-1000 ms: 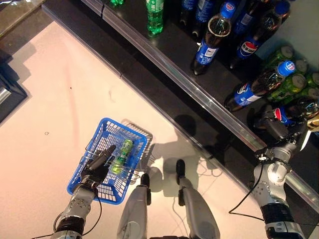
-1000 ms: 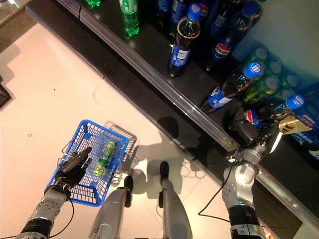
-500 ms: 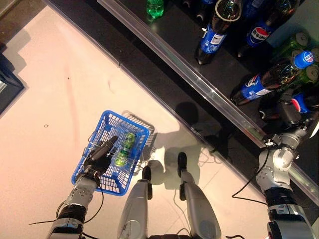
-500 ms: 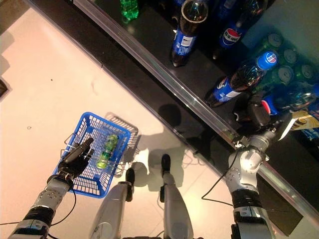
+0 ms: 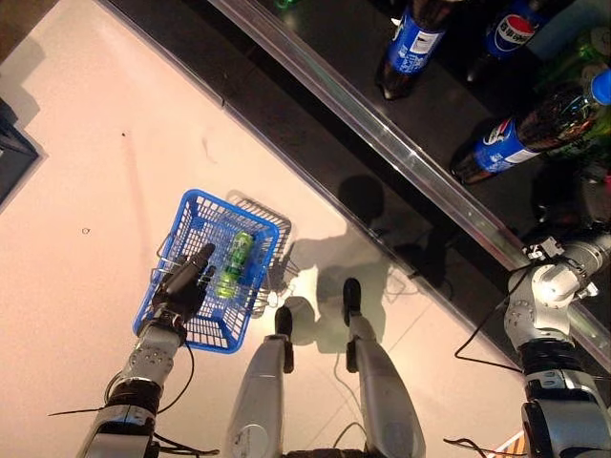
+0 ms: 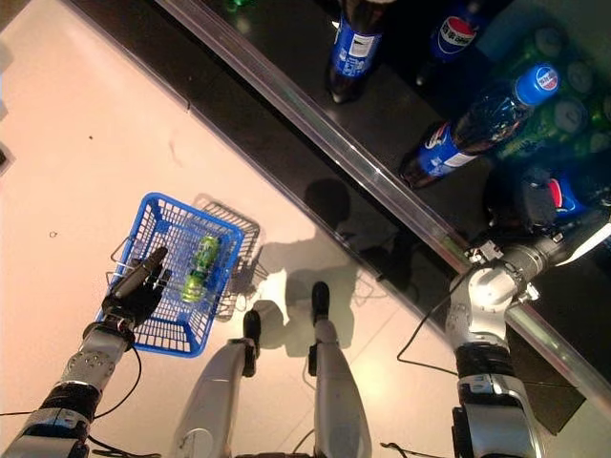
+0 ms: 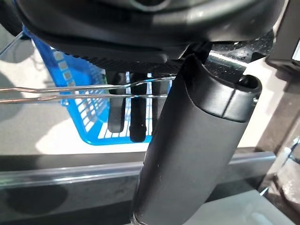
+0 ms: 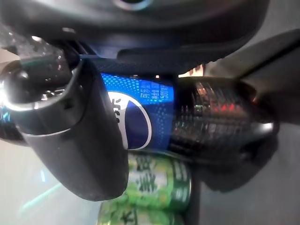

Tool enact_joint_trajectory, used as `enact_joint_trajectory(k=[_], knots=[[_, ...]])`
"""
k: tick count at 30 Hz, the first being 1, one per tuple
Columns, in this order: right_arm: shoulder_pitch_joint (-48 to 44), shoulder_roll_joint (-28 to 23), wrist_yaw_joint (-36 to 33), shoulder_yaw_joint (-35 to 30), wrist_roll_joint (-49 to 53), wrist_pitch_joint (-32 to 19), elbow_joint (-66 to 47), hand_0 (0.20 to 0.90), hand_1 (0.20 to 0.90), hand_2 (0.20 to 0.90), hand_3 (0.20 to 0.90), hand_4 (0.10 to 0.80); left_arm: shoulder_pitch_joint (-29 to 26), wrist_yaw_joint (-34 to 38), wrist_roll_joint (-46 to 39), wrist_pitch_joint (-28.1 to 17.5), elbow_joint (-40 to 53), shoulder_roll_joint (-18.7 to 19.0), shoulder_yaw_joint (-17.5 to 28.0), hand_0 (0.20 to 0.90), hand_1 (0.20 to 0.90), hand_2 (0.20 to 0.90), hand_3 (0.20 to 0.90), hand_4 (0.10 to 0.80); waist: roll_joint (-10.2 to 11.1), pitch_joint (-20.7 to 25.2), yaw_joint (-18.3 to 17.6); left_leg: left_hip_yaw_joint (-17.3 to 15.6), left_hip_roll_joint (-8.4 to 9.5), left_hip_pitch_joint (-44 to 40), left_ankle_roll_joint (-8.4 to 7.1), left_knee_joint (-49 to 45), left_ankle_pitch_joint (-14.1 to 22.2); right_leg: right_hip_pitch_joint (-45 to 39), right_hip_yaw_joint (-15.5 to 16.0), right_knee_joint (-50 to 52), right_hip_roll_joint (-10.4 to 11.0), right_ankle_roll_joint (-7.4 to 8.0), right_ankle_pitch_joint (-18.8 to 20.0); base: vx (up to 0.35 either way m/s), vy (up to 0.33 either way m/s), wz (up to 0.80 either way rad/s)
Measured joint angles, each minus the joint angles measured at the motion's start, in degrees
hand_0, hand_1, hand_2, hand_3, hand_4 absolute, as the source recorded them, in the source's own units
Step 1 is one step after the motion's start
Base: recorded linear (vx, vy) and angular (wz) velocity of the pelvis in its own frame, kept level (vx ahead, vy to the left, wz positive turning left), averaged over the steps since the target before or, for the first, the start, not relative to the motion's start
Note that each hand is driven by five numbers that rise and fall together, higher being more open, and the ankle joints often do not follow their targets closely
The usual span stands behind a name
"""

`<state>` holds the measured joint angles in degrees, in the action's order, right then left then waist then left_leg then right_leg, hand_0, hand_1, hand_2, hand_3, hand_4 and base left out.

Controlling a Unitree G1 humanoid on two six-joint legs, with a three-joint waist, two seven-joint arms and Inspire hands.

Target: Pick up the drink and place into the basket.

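On the shelf, my right hand (image 6: 537, 212) grips a cola bottle (image 8: 187, 119); neighbouring bottles could topple on withdrawal. My left hand (image 5: 181, 284) hooks the basket (image 5: 256, 229) handle, basket holding two green cans (image 5: 234, 261).

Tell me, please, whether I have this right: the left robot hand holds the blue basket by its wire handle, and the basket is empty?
Not quite: the blue basket is not empty. The left eye view shows two green cans lying inside it. The rest holds: the left robot hand holds it by its wire handle, as the left wrist view shows.
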<state>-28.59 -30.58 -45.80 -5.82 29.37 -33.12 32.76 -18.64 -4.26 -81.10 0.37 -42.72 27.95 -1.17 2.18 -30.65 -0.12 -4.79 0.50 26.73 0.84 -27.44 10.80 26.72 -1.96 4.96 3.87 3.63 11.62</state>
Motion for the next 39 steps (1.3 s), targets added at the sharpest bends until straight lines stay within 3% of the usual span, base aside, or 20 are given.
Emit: enact_joint_trajectory(k=[7,13,18,21,23,31,39], knots=[[4.22,0.02,-9.84,-0.31,-11.30,0.12,-3.30,0.300,0.300,0.300,0.200,0.100,2.09,-0.33,-0.06,-0.91,1.32,-1.48,-0.12,0.300,0.300,0.300,0.200,0.100,-0.70,-0.30,-0.16,-0.61,0.18,0.52,0.15,-0.48,-0.08,0.96,-0.52,0.94,0.15,0.09,0.03,-0.040,0.084,-0.03],[11.98,2.12,-11.66,-0.85,-19.46,0.02,-14.46,0.300,0.300,0.300,0.200,0.100,5.12,-0.37,-0.02,-3.03,3.44,-4.61,0.19,0.300,0.300,0.300,0.200,0.100,-0.70,-0.30,-1.78,-1.72,0.65,-0.06,0.63,-0.80,-0.24,0.93,-1.90,1.57,0.49,0.61,0.42,-0.042,0.098,-0.06],[17.91,4.56,-6.44,-1.64,-20.08,0.06,-18.79,0.300,0.300,0.300,0.200,0.100,7.61,-0.39,0.50,-3.09,3.84,-8.42,0.88,0.300,0.300,0.300,0.200,0.100,-0.64,-0.25,-3.30,-2.85,1.66,-4.85,1.80,0.66,-0.13,-3.18,-3.28,1.18,1.42,1.47,-0.23,-0.002,0.100,-0.07],[23.57,6.60,-2.82,-2.74,-20.11,0.06,-22.40,0.300,0.300,0.300,0.200,0.100,11.87,-0.56,2.72,-3.07,6.73,-10.22,2.33,0.300,0.300,0.300,0.200,0.100,-0.63,-0.16,-5.12,-2.85,2.17,-8.92,2.59,3.75,-0.97,-6.39,-4.58,-0.11,1.86,3.02,-1.62,0.039,0.060,-0.06],[27.01,8.44,-0.48,-4.08,-20.21,0.27,-23.89,0.300,0.300,0.300,0.200,0.100,13.82,-0.60,3.42,-3.05,7.59,-11.30,3.29,0.300,0.300,0.300,0.200,0.100,-0.55,-0.05,-5.19,-3.20,2.58,-11.51,2.15,5.27,-0.98,-7.48,-4.73,1.95,1.45,2.16,-2.47,0.077,0.055,-0.12],[35.73,10.49,10.90,-3.98,-20.50,6.48,-31.50,0.300,0.300,0.300,0.200,0.100,16.91,-0.55,9.29,-3.07,10.65,-16.17,6.62,0.300,0.300,0.300,0.200,0.100,-0.57,1.52,-6.52,-4.06,2.81,-25.14,1.66,16.82,-3.14,-18.12,-6.21,-4.67,1.13,1.92,-1.54,0.096,0.058,-0.15],[35.89,10.82,22.99,4.52,-20.48,9.25,-33.54,0.300,0.300,0.300,0.200,0.100,17.00,-0.50,11.29,-4.15,11.74,-18.34,6.56,0.300,0.300,0.300,0.200,0.100,-0.39,6.45,-6.05,-2.10,2.28,-34.02,0.97,27.23,-6.95,-24.75,-3.74,-8.93,0.84,1.32,-1.94,0.031,0.041,0.12]])
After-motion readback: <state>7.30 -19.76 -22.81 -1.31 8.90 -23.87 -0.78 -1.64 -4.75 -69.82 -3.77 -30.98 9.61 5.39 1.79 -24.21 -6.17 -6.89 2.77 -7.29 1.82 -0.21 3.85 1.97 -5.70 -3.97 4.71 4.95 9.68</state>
